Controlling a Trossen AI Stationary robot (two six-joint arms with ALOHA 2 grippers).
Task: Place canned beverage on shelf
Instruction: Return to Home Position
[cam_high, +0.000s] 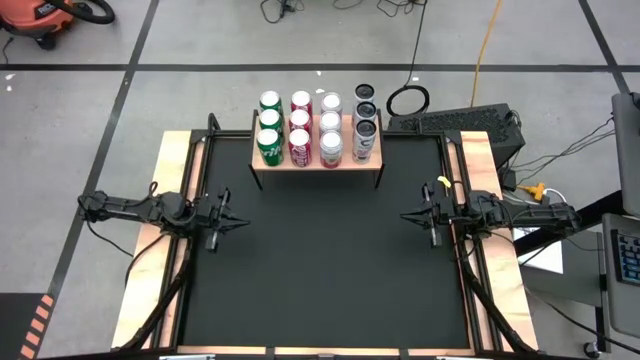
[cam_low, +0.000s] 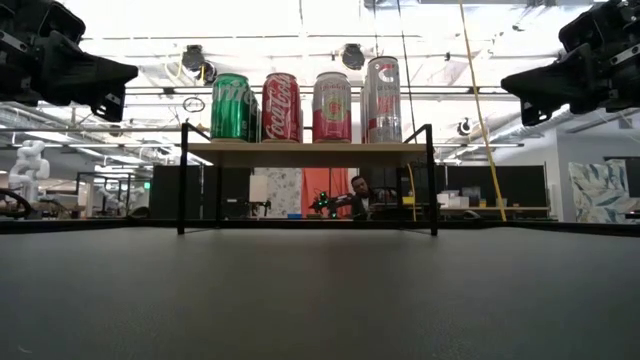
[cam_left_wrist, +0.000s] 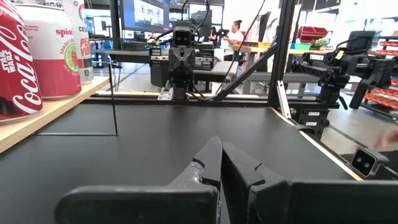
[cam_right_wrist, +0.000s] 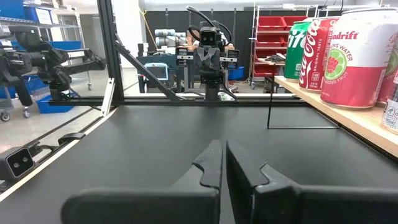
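Your cans all stand upright on the shelf (cam_low: 305, 153) at the far edge of the mat (cam_high: 320, 270). Its long side runs across between the two arms, about as far from one as the other. Four columns run from the left arm's side: green Sprite cans (cam_high: 269, 125), red Coca-Cola cans (cam_high: 300, 125) with a Star Wars mark, white Spindrift cans (cam_high: 330, 125) reading sparkling water, and silver Celsius cans (cam_high: 365, 122). The left gripper (cam_high: 240, 222) and right gripper (cam_high: 405, 215) hover at the mat's sides, tips facing each other, fingers nearly closed on nothing. I judge that you have nothing left to finish
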